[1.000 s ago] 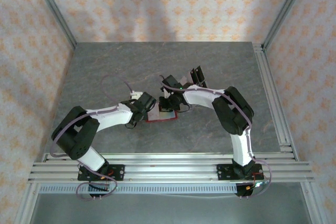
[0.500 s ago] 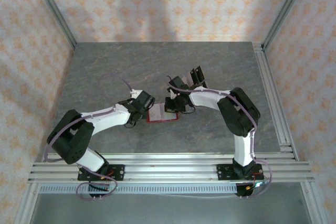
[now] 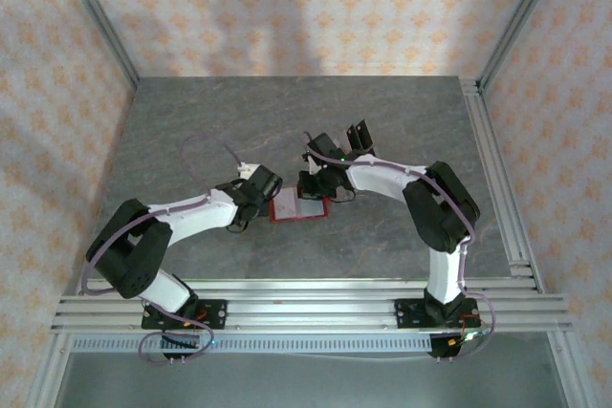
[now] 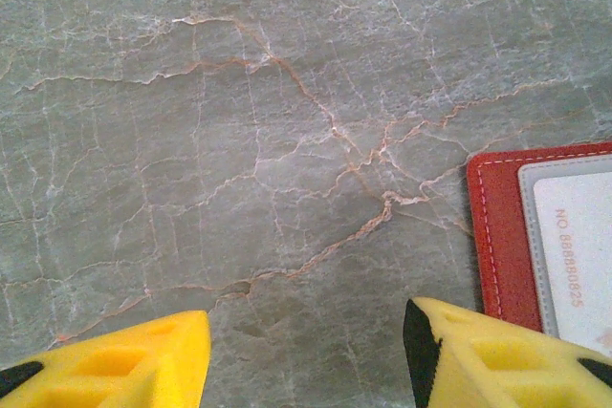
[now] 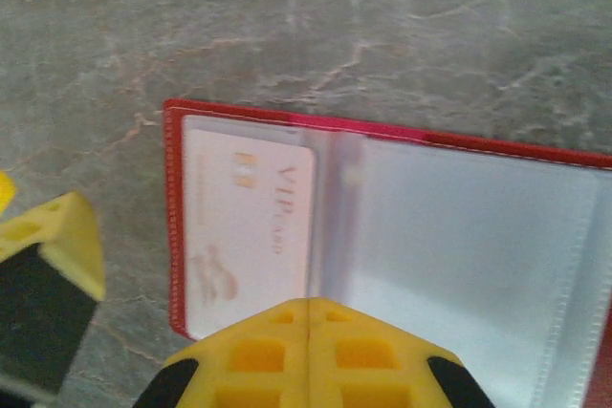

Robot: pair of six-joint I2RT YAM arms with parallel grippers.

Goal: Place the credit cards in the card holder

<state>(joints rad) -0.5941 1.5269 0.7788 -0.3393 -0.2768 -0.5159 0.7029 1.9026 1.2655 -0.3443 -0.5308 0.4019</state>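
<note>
The card holder (image 3: pixel 298 208) lies open on the stone table, red with pale inner pockets. In the right wrist view a pale credit card (image 5: pixel 247 226) printed "VIP" sits in the left pocket of the card holder (image 5: pixel 174 207), and a clear sleeve (image 5: pixel 469 246) covers the right half. My right gripper (image 5: pixel 308 305) is shut, its tips together over the fold, nothing visible between them. My left gripper (image 4: pixel 306 332) is open over bare table just left of the card holder (image 4: pixel 497 236), nothing between its fingers. From above, the left gripper (image 3: pixel 269 204) and right gripper (image 3: pixel 309 192) flank the holder.
Two dark flat things (image 3: pixel 360 134) stand behind the right arm. Aluminium rails run along the table's right edge (image 3: pixel 492 169) and the near edge (image 3: pixel 306 295). Patterned walls close the back and sides. One left finger (image 5: pixel 57 241) shows beside the holder's left edge.
The right arm has shifted slightly to the right over the holder. The left gripper has barely moved, still just off the holder's left edge. Both gripper openings look unchanged.
</note>
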